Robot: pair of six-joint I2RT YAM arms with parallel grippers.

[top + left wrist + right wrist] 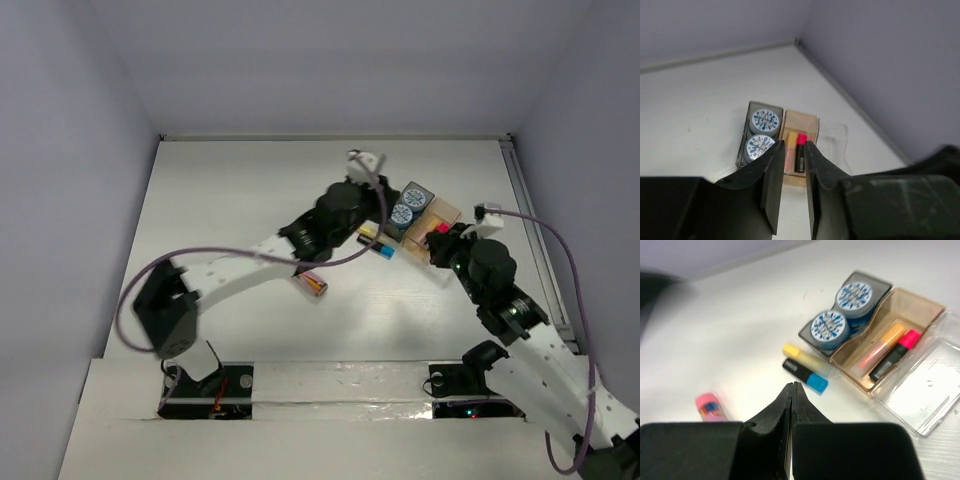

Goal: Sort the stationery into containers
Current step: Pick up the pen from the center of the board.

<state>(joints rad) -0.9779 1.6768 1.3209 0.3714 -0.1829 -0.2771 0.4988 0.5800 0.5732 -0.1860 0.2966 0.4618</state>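
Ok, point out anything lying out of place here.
Three things lie loose on the table, in no tray: a yellow marker and a blue-capped marker side by side next to the grey tray, and a pink-capped tube farther off. The clear tray is empty.

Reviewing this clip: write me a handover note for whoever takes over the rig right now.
Left gripper: slightly open, empty, facing the trays.
Right gripper: shut, empty, over the table near the loose markers.
Done: both blue-and-white rolls sit in the dark grey tray. The pale orange marker and pink-capped black marker lie in the tan tray.
To do: the yellow marker and blue-capped marker lie on the table beside the grey tray. The pink-capped tube lies apart, nearer the arms. The clear tray holds nothing.
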